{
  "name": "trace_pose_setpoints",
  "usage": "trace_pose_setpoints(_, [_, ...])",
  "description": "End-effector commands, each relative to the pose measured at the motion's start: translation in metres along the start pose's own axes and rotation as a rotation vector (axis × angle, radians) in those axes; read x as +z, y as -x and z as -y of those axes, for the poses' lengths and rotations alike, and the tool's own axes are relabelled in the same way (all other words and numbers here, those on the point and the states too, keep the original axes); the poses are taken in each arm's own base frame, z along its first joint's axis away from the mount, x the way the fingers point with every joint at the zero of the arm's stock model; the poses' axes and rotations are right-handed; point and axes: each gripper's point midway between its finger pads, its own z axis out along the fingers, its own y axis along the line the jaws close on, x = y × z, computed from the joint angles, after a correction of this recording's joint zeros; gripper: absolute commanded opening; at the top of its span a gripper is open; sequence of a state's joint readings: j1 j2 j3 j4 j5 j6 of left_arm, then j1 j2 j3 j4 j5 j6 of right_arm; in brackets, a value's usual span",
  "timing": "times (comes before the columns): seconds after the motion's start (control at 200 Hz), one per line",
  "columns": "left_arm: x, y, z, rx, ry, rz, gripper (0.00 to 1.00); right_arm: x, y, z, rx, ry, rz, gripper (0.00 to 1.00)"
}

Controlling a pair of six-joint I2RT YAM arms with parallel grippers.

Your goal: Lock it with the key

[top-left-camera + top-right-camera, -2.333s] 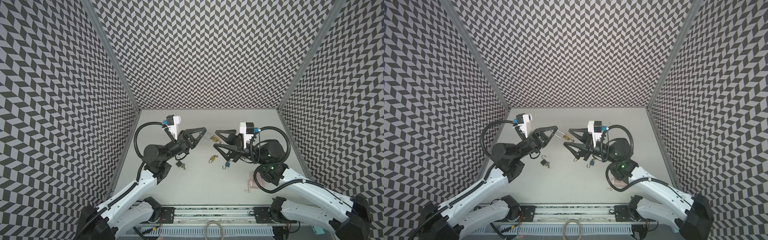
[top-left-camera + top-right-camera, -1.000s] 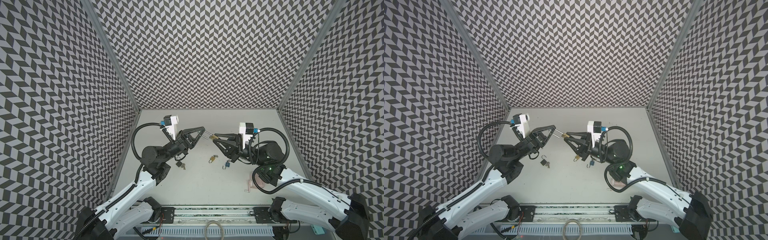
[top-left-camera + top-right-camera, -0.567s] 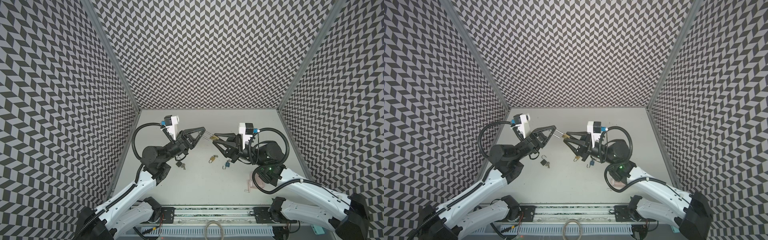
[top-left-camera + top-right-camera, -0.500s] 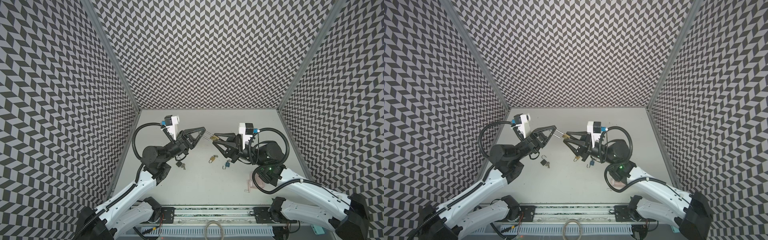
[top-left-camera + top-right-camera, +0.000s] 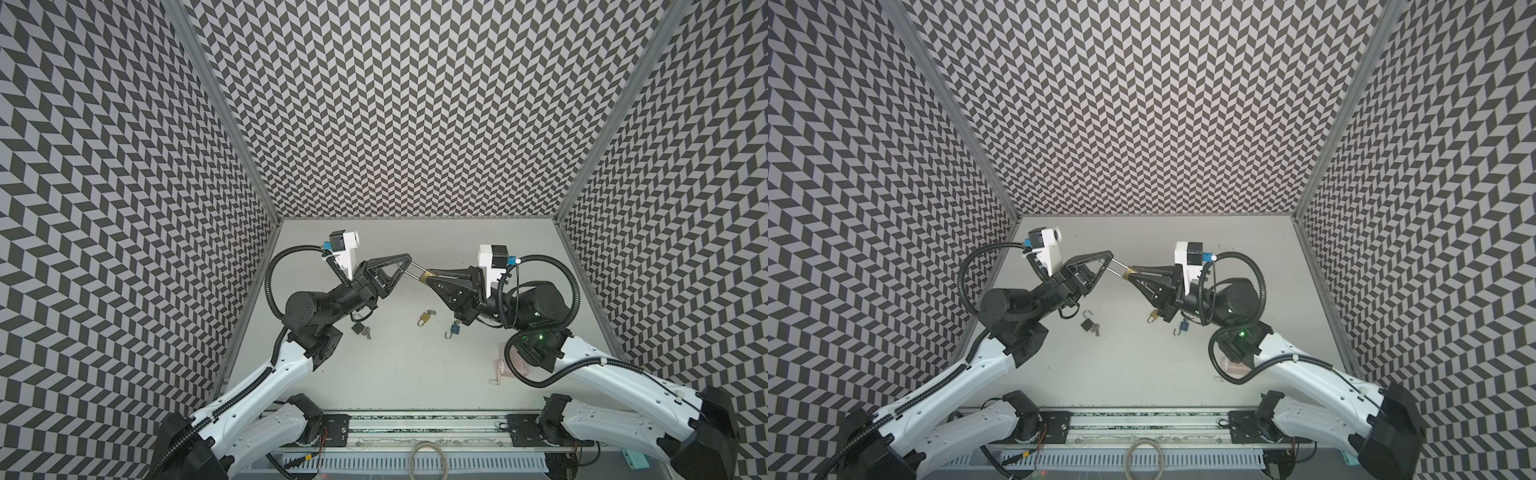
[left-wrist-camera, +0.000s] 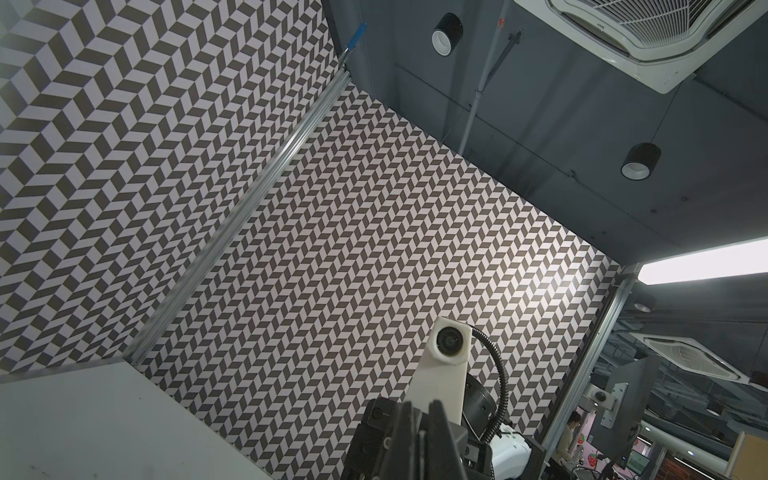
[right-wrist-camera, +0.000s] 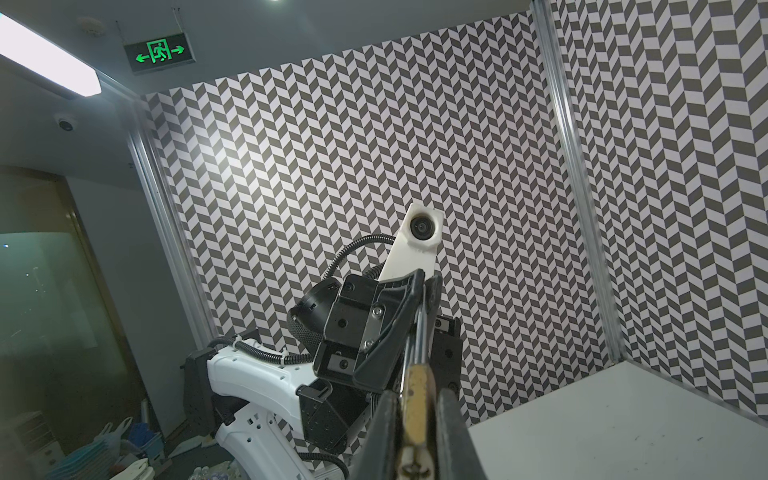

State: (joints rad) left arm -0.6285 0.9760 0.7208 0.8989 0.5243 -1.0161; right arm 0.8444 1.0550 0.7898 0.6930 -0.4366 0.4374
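Note:
A brass padlock (image 5: pixel 427 276) hangs in the air between my two raised arms, in both top views. My left gripper (image 5: pixel 409 263) is shut on the tip of its steel shackle (image 5: pixel 417 270). My right gripper (image 5: pixel 431 277) is shut on the brass body (image 5: pixel 1128 273). In the right wrist view the brass body (image 7: pixel 417 395) stands between the two dark fingers (image 7: pixel 384 428), and the shackle (image 7: pixel 420 328) runs up into the left gripper's tips. In the left wrist view the left gripper (image 6: pixel 420 432) shows only closed fingers. The key is hidden.
On the grey table (image 5: pixel 399 374) lie a dark padlock with small keys on it (image 5: pixel 360 329), a second brass padlock (image 5: pixel 424 318) and a blue padlock (image 5: pixel 454 330). A pink object (image 5: pixel 505 368) sits under the right arm. Patterned walls enclose three sides.
The right gripper's jaws, wide apart earlier, have closed in on the brass body. The left gripper has held the shackle in the same place throughout.

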Motion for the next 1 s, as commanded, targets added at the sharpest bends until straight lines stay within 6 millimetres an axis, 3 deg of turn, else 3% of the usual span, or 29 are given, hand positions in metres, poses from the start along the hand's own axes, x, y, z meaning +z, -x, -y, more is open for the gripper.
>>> trace_pose_setpoints(0.0, [0.0,0.006,0.013,0.01,-0.04,0.023,0.0,0.0,0.02,-0.012,-0.024,0.029,0.056,0.08])
trace_pose_setpoints(0.075, [0.0,0.005,0.011,0.013,-0.034,0.02,0.0,0.0,0.021,-0.012,-0.02,0.025,0.057,0.0])
trace_pose_setpoints(0.15, [0.002,0.005,0.007,0.028,-0.007,0.01,0.0,-0.001,0.024,-0.01,-0.01,0.007,0.058,0.0])
trace_pose_setpoints(0.386, [0.001,0.005,-0.032,0.135,0.247,-0.059,0.78,0.001,0.026,0.007,-0.002,-0.117,-0.014,0.0])
trace_pose_setpoints(0.466, [-0.004,0.011,-0.047,0.187,0.359,-0.078,0.98,0.0,0.023,0.017,0.009,-0.155,-0.047,0.0])
trace_pose_setpoints(0.711, [-0.025,0.03,-0.088,0.237,0.555,-0.15,0.99,-0.013,0.018,0.045,-0.03,-0.304,-0.137,0.0])
trace_pose_setpoints(0.896, [-0.038,0.035,-0.114,0.229,0.62,-0.226,0.99,-0.022,0.016,0.078,-0.088,-0.419,-0.237,0.0])
trace_pose_setpoints(0.996, [-0.042,0.033,-0.124,0.24,0.628,-0.278,0.98,-0.028,0.016,0.09,-0.1,-0.368,-0.282,0.0])
